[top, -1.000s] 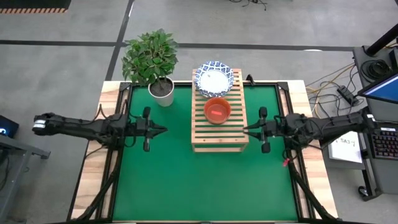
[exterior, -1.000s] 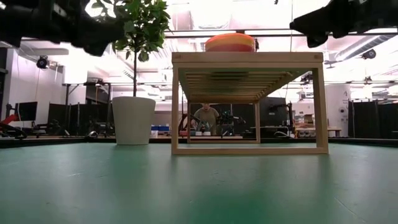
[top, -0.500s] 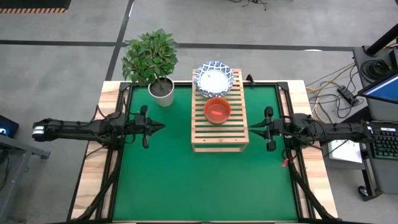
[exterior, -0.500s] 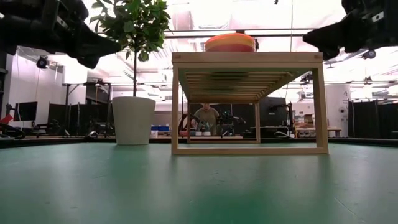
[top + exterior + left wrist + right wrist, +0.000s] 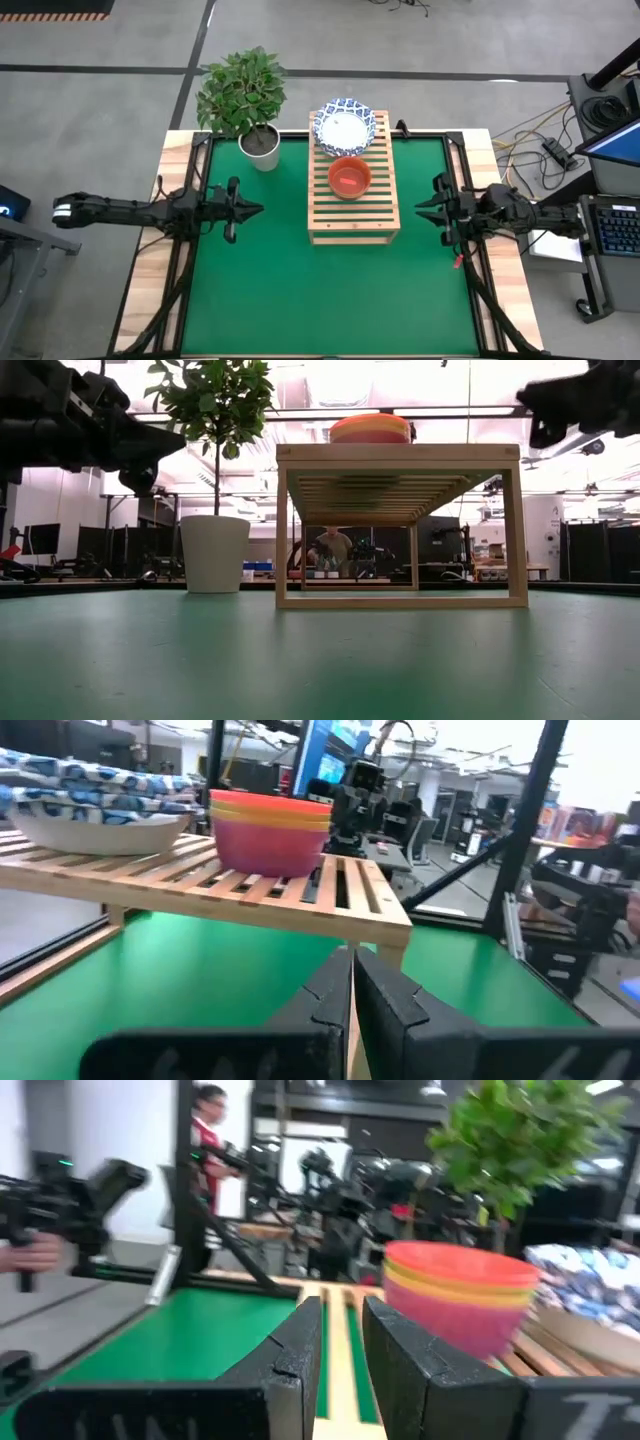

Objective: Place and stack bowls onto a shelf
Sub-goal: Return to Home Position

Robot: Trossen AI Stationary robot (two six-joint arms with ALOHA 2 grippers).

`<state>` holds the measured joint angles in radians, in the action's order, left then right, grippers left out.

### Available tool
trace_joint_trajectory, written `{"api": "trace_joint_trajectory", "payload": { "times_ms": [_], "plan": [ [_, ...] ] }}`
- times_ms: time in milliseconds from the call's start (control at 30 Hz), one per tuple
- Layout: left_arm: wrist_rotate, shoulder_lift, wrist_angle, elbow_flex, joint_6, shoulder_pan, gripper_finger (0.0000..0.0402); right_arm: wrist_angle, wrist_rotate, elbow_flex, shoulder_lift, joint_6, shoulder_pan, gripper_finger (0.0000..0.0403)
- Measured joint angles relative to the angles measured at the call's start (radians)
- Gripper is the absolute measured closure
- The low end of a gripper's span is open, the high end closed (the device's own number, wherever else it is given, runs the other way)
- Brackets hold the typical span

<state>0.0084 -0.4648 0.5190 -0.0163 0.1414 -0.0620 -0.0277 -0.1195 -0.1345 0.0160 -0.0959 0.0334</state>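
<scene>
Bowls point(image 5: 349, 178) stacked on shelf point(image 5: 353, 218); homing step. Left gripper point(image 5: 260, 209) pressed together and empty, right gripper point(image 5: 419, 206) slightly parted. Next: park both arms.

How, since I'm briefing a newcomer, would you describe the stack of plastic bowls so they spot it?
Find the slatted wooden shelf on the green mat. Two bowl stacks sit on top; the plastic bowls are the one nearer the shelf's middle. They are small and orange-red, while the neighbouring bowls are wider, white with blue patterns.
</scene>
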Motion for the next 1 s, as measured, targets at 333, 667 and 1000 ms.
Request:
{"api": "trace_joint_trajectory", "payload": {
  "times_ms": [333,667,1000],
  "plan": [
    [-0.025,0.095,-0.196,-0.077,-0.173,-0.014,0.0402,-0.028,-0.099,0.047,-0.013,0.019,0.0,0.0335],
    [-0.076,0.451,-0.557,-0.134,-0.097,-0.026,0.0402,-0.027,-0.215,0.083,-0.016,0.043,0.0,0.0335],
    [-0.323,0.403,-0.607,-0.091,0.132,-0.027,0.0402,-0.068,-0.224,0.109,-0.016,-0.04,0.002,0.0335]
  ]
}}
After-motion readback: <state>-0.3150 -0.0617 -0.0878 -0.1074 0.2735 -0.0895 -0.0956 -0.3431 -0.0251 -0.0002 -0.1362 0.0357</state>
